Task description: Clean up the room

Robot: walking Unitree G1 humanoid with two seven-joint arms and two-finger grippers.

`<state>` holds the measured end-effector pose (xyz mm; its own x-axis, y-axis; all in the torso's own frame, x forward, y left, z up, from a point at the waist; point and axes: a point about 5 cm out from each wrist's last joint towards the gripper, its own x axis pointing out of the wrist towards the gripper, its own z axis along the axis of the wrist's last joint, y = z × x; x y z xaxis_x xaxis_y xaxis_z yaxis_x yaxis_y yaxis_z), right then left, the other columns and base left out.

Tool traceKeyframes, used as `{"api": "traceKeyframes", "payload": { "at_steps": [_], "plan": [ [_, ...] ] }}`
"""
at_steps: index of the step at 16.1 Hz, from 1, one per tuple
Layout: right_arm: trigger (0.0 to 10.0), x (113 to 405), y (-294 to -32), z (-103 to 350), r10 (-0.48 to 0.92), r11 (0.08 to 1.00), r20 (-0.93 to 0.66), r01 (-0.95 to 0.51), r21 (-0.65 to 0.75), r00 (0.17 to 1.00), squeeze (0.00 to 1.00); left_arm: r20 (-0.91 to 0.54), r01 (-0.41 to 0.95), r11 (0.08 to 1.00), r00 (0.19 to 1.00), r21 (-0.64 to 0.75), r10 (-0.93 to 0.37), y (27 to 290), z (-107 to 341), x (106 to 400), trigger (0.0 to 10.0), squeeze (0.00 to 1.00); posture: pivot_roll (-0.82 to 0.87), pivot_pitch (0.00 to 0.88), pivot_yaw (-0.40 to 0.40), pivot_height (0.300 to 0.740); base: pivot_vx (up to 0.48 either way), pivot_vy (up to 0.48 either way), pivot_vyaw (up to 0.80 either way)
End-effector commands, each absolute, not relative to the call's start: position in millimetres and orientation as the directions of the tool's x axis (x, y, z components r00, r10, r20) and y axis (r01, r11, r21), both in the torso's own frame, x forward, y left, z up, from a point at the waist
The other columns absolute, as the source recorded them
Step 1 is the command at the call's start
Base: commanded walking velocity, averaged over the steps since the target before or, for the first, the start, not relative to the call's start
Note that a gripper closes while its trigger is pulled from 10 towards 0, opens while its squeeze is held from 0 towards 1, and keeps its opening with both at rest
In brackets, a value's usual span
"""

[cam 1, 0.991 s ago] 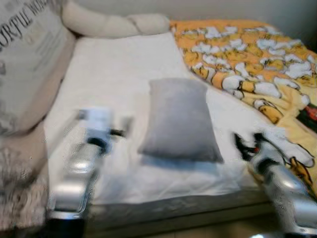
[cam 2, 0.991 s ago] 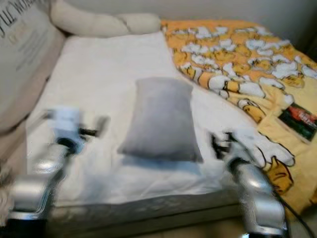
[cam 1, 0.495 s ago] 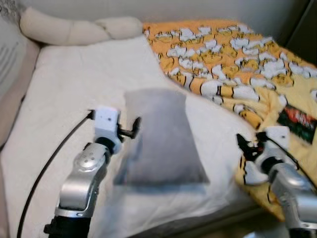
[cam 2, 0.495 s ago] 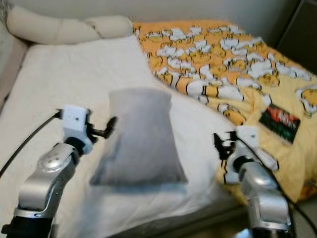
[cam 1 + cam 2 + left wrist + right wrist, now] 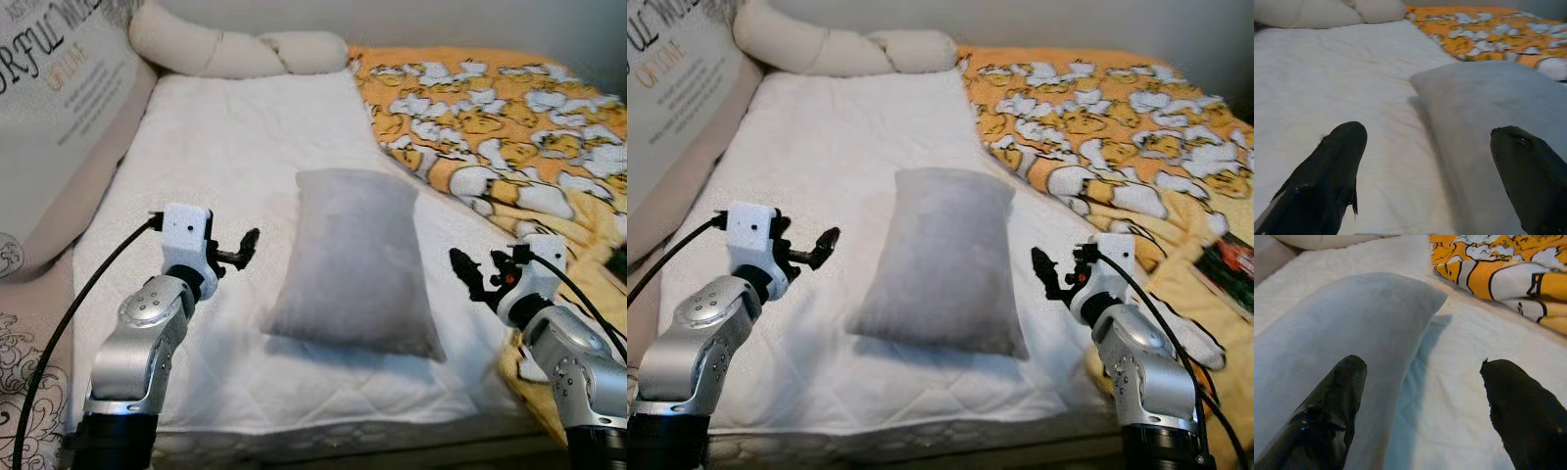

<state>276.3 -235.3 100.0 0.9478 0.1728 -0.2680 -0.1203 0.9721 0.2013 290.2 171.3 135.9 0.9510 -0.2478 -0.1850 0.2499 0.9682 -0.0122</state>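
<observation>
Two spread-fingered, empty grippers flank the grey pillow: my left gripper just left of it, my right gripper just right (both above the white sheet). I fear one-sided contact will only shove it toward the duck blanket beyond

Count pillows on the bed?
3. Grey pillow mid-mattress between the open grippers; long cream pillow along the head; big printed pillow at the robot's left edge. The yellow blanket may hide more.
</observation>
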Motion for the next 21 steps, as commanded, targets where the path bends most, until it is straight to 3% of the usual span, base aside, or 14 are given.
{"api": "traceKeyframes", "payload": {
  "at_steps": [1, 6, 8, 11, 12, 13, 14, 15, 16, 17, 18, 19, 21],
  "plan": [
    [10.0, 279, -240, 102, 0.172, 0.968, -0.264, -0.113, 0.225, 0.949, 1.00, -0.188, 0.277, 0.961, 0.943, -0.024, -0.276, 167, 138, 293, 10.0, 1.00, 0.01, 0.000, -0.006, 0.740, 0.000, 0.000, 0.00],
    [10.0, 279, -240, 98, 0.195, 0.961, -0.271, -0.128, 0.245, 0.943, 1.00, -0.203, 0.315, 0.948, 0.927, -0.031, -0.315, 161, 136, 294, 10.0, 1.00, 0.01, 0.000, -0.004, 0.740, 0.000, 0.000, 0.00],
    [10.0, 280, -236, 97, 0.230, 0.937, -0.259, -0.142, 0.318, 0.938, 1.00, -0.211, 0.328, 0.940, 0.916, -0.092, -0.340, 156, 133, 298, 10.0, 1.00, 0.00, 0.000, -0.002, 0.740, 0.000, 0.000, 0.00],
    [10.0, 292, -233, 99, 0.324, 0.844, -0.218, -0.177, 0.506, 0.920, 1.00, -0.224, 0.366, 0.869, 0.865, -0.332, -0.450, 146, 125, 315, 10.0, 1.00, -0.01, 0.000, -0.003, 0.740, 0.000, 0.000, 0.00],
    [10.0, 297, -233, 97, 0.345, 0.813, -0.212, -0.179, 0.555, 0.914, 1.00, -0.231, 0.382, 0.824, 0.832, -0.419, -0.504, 142, 120, 319, 10.0, 1.00, -0.01, 0.000, -0.003, 0.740, 0.000, 0.000, 0.00],
    [10.0, 305, -233, 93, 0.388, 0.743, -0.201, -0.177, 0.645, 0.900, 1.00, -0.239, 0.388, 0.706, 0.752, -0.593, -0.614, 131, 106, 327, 10.0, 1.00, -0.01, 0.000, -0.001, 0.740, 0.000, 0.000, 0.00],
    [10.0, 305, -234, 92, 0.395, 0.734, -0.205, -0.173, 0.657, 0.896, 1.00, -0.245, 0.374, 0.683, 0.738, -0.627, -0.629, 128, 101, 328, 10.0, 1.00, -0.02, 0.000, 0.000, 0.740, 0.000, 0.000, 0.00],
    [10.0, 306, -235, 89, 0.404, 0.715, -0.219, -0.157, 0.681, 0.888, 1.00, -0.267, 0.324, 0.640, 0.711, -0.697, -0.651, 121, 89, 330, 10.0, 0.81, -0.03, 0.000, 0.002, 0.740, 0.000, 0.000, 0.00],
    [10.0, 306, -236, 84, 0.406, 0.711, -0.240, -0.139, 0.689, 0.882, 1.00, -0.296, 0.288, 0.634, 0.698, -0.718, -0.652, 115, 79, 329, 10.0, 0.41, -0.04, 0.000, 0.008, 0.740, 0.000, 0.000, 0.00],
    [10.0, 305, -236, 77, 0.414, 0.686, -0.262, -0.110, 0.719, 0.872, 0.33, -0.340, 0.250, 0.631, 0.669, -0.734, -0.661, 104, 63, 325, 10.0, 0.28, -0.06, 0.000, 0.016, 0.740, 0.000, 0.000, 0.00],
    [10.0, 304, -233, 70, 0.452, 0.628, -0.259, -0.099, 0.772, 0.853, 0.00, -0.360, 0.238, 0.622, 0.641, -0.746, -0.677, 93, 50, 320, 10.0, 0.14, -0.09, 0.000, 0.029, 0.740, 0.000, 0.000, 0.00],
    [10.0, 302, -228, 63, 0.472, 0.632, -0.289, -0.090, 0.770, 0.833, 0.00, -0.378, 0.229, 0.631, 0.634, -0.741, -0.674, 90, 44, 317, 10.0, 0.00, -0.10, 0.000, 0.034, 0.740, 0.000, 0.000, 0.00],
    [10.0, 301, -213, 53, 0.528, 0.606, -0.304, -0.101, 0.789, 0.793, 0.00, -0.400, 0.183, 0.651, 0.658, -0.737, -0.638, 91, 37, 317, 10.0, 0.00, -0.09, 0.000, 0.035, 0.740, 0.000, 0.000, 0.00]
  ]
}}
